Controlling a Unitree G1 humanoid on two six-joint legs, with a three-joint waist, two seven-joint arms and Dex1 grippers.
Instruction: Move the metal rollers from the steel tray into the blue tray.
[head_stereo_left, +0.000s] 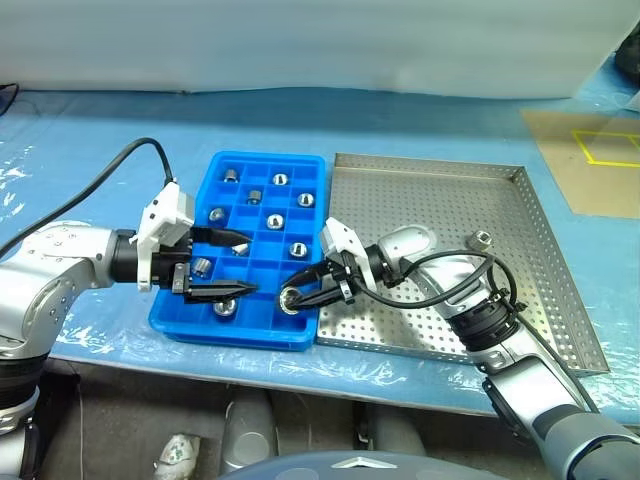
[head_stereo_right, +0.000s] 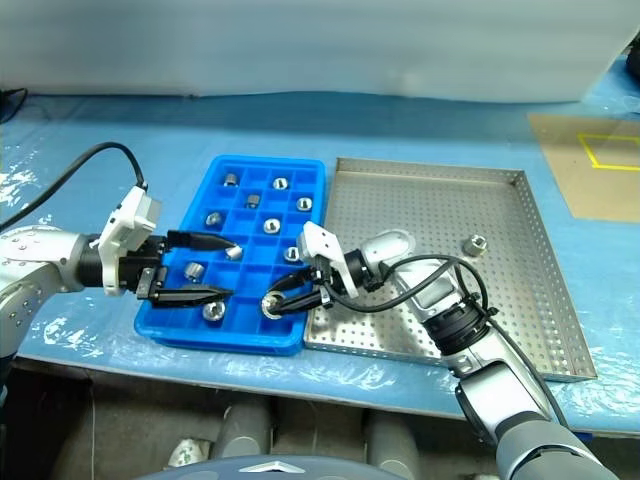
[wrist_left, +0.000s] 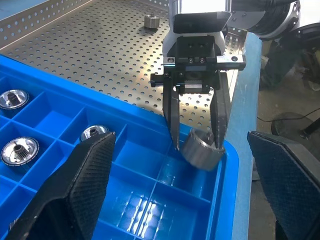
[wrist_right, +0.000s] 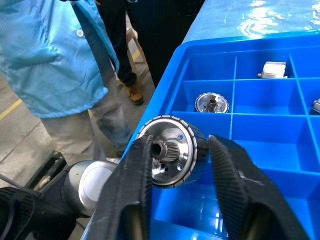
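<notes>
**Roller poised at the blue tray's corner**

Leftmost, left hand (head_stereo_left: 243, 265) hovering over the near-left part of the blue tray (head_stereo_left: 308, 164), black fingers spread wide, nothing between them. Under and around it, metal rollers (head_stereo_left: 273, 221) sitting one to a compartment, scattered across the grid; one (head_stereo_left: 225, 309) lying just below the lower fingertip in the front row. Blue tray itself resting on the bench (head_stereo_left: 80, 140), its right edge butted against the steel tray (head_stereo_left: 530, 210).

Next, at the tray's near-right corner, right hand (head_stereo_left: 296, 292) reaching in from the steel tray side, pointing left and slightly down. Between its two black fingers (wrist_right: 131, 185), a roller (wrist_right: 172, 150), shiny face and hollow toothed centre turned toward the wrist camera. Fingers parted, flanking the roller on both sides; whether still gripping it or already loose, cannot tell. Roller positioned just above the corner compartment, right at the blue rim, as seen from the left wrist view (wrist_left: 202, 149).

Further right, steel tray lying flat on the bench, perforated floor mostly bare. One lone roller (head_stereo_left: 482, 239) standing near its right side, well apart from both hands.

Off the bench edge, in the right wrist view, a person (wrist_right: 55, 55) in a light blue coat standing on the floor.
</notes>
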